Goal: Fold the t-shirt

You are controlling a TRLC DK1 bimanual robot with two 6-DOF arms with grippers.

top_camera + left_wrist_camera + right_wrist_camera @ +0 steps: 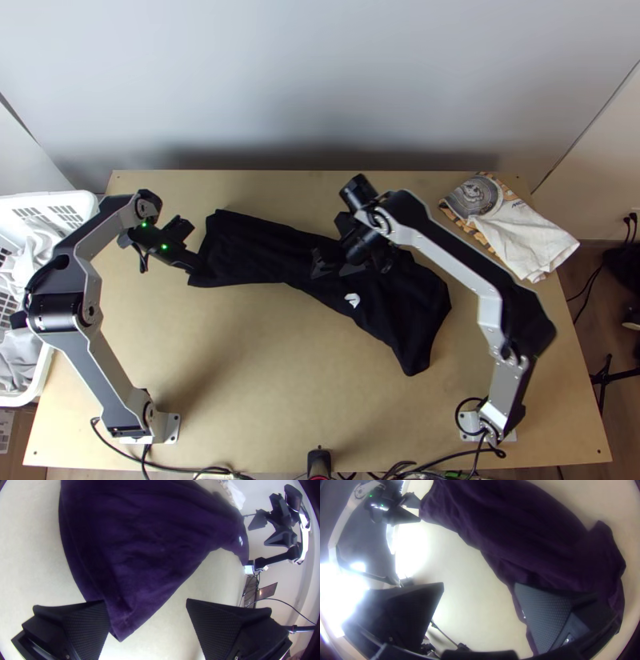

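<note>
for me the t-shirt (pixel 248 248) lies lengthwise from my released left hand (pixel 146 601) toward the near right corner of the counter (pixel 256 384), my right hand (pixel 479 584), also released, above its middle.

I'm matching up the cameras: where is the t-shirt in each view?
Top view: t-shirt stretched across the middle.
Left wrist view: t-shirt, its corner showing between the fingers of the left gripper.
Right wrist view: t-shirt, passing behind one finger of the right gripper.
Shared landmark: the small white print on it.
</note>
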